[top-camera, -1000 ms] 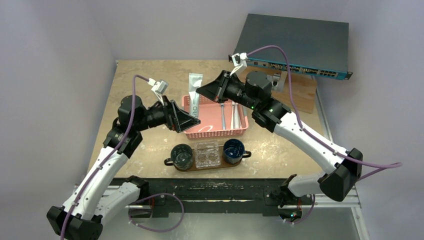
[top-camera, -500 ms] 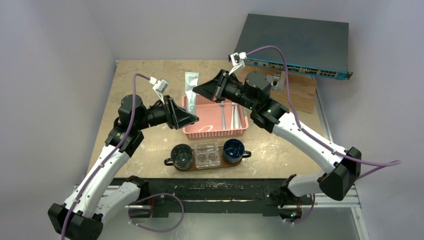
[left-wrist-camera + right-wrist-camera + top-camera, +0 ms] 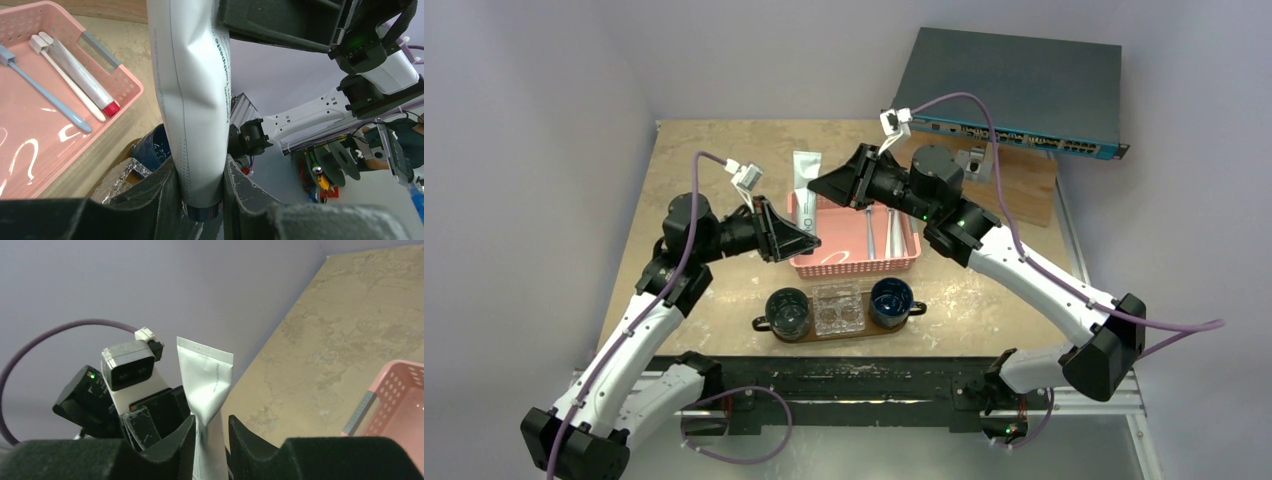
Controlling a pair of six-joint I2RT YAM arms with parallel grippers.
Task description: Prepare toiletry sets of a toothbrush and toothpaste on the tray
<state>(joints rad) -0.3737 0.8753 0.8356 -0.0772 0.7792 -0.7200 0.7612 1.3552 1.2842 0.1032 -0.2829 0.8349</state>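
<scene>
Plain pale lilac-grey walls (image 3: 544,80) are closing in the station at the left and rear, and soft, even light is falling across them. A mottled tan table top (image 3: 704,135) is occupying the corner, with a black metal rail (image 3: 854,378) running along its near edge and a grey surface (image 3: 874,455) showing below that. At the far right a dark grey network switch (image 3: 1014,80) with a teal port strip is sitting partly over a brown wooden board (image 3: 1034,190), while the left wrist view is catching spools (image 3: 335,162) on a cluttered rack beyond the table.
</scene>
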